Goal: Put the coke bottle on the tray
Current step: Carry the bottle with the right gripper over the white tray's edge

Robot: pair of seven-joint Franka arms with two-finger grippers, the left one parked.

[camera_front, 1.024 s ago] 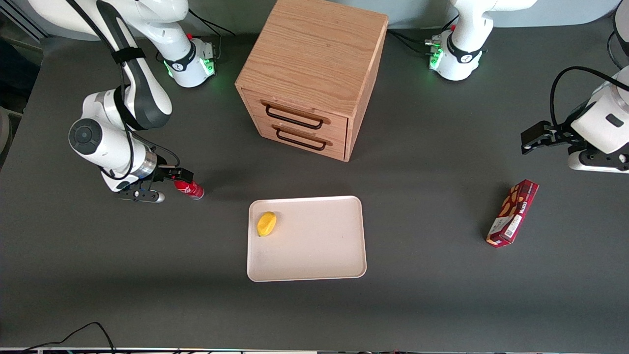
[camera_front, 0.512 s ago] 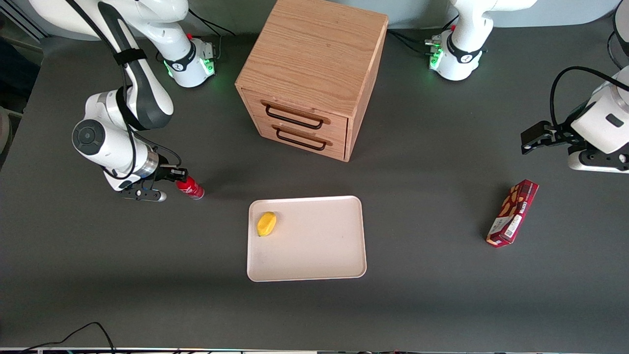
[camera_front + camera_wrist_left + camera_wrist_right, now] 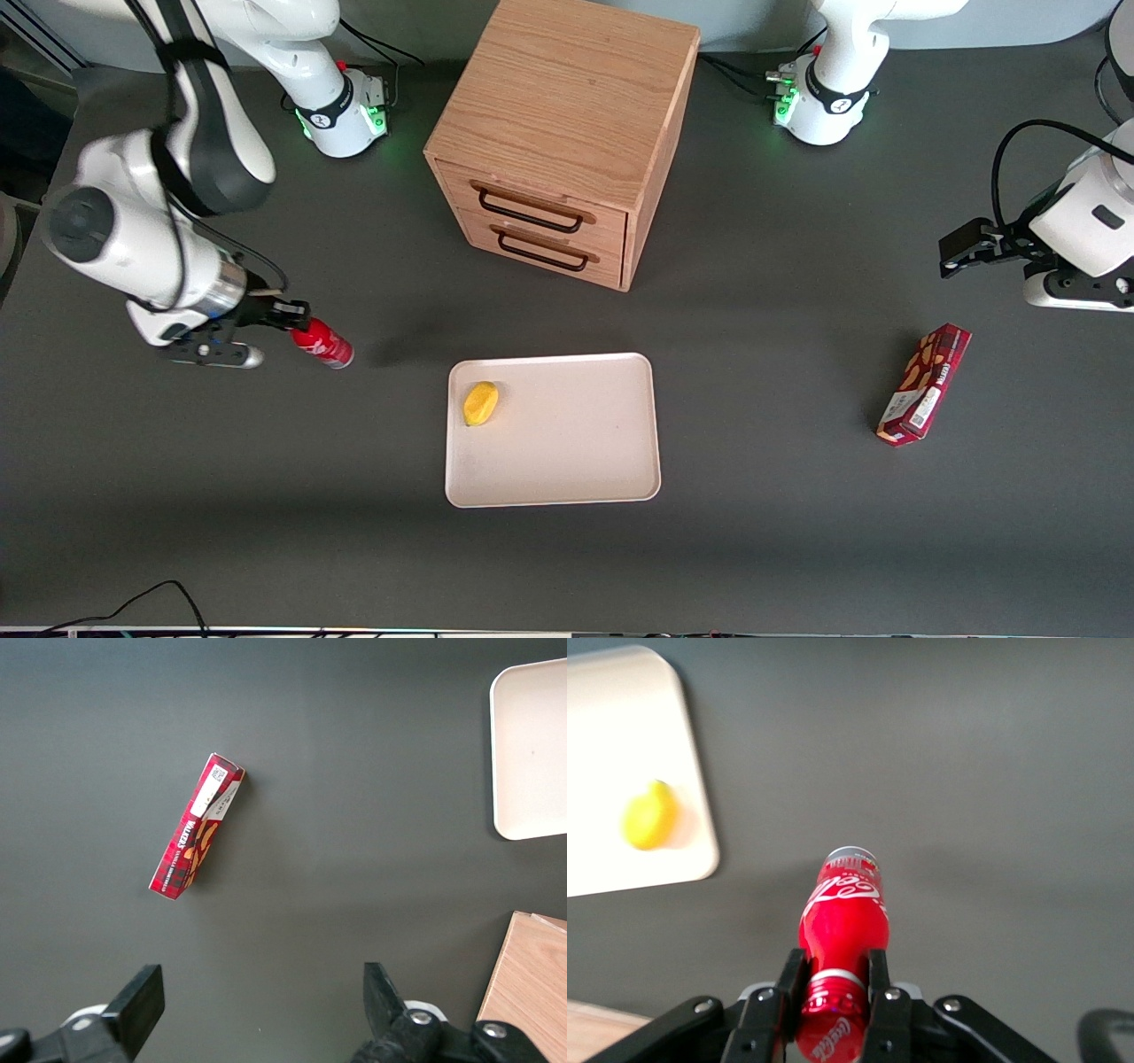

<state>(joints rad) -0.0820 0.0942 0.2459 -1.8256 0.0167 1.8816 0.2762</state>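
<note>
Small slim red coke bottle (image 3: 842, 921) with white lettering, lifted clear of table at nine o'clock from cream rectangular tray (image 3: 567, 478), neck clamped in black two-finger gripper (image 3: 833, 992) (light, rigid, likely slick; neck hold suits).

The gripper (image 3: 297, 323) on the working arm hangs above the dark table (image 3: 780, 549), its fingers clamped on the neck end of the coke bottle (image 3: 322, 344), which tilts with its base lower and pointing toward the tray (image 3: 576, 461). The cream tray lies flat nearer the front camera than the wooden cabinet (image 3: 558, 133), with a yellow lemon (image 3: 481, 403) resting in one corner. A dark red snack box (image 3: 924, 384) lies toward the parked arm's end of the table.
</note>
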